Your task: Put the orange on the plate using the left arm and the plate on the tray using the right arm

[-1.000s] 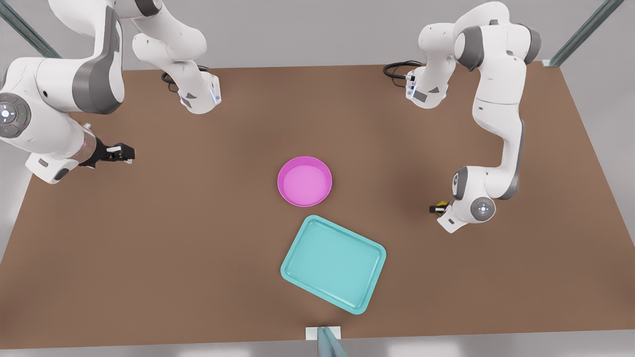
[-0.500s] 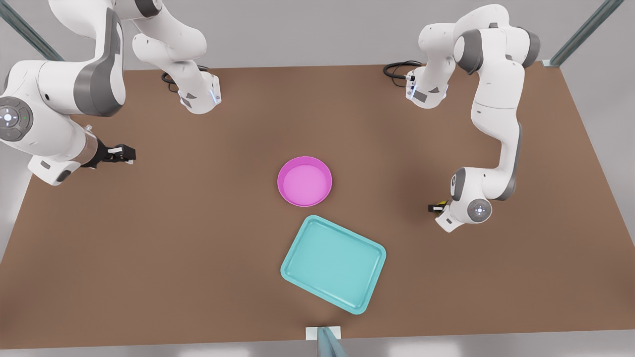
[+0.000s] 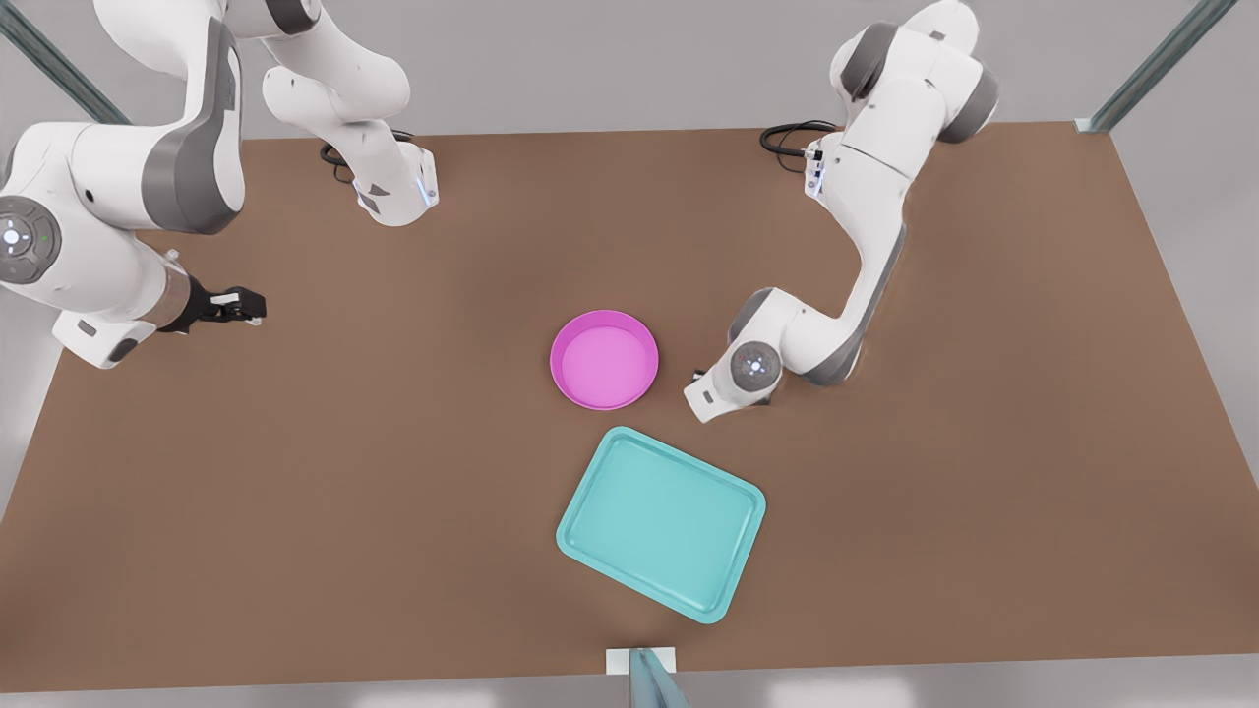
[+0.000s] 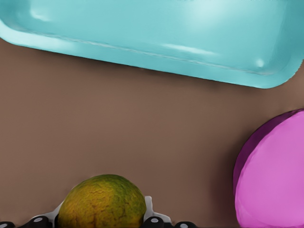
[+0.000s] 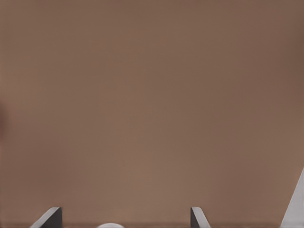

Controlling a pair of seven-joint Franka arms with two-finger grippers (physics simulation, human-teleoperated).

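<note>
Simulated robot test bench, not a lived-in room. Flat brown table [image 3: 295, 492] fills the frame; plain grey surround beyond its edges. Two white arm bases bolted along the top edge, cables [image 3: 787, 138] coiled beside them. Metal frame struts [image 3: 1161, 59] cross the upper corners.
</note>
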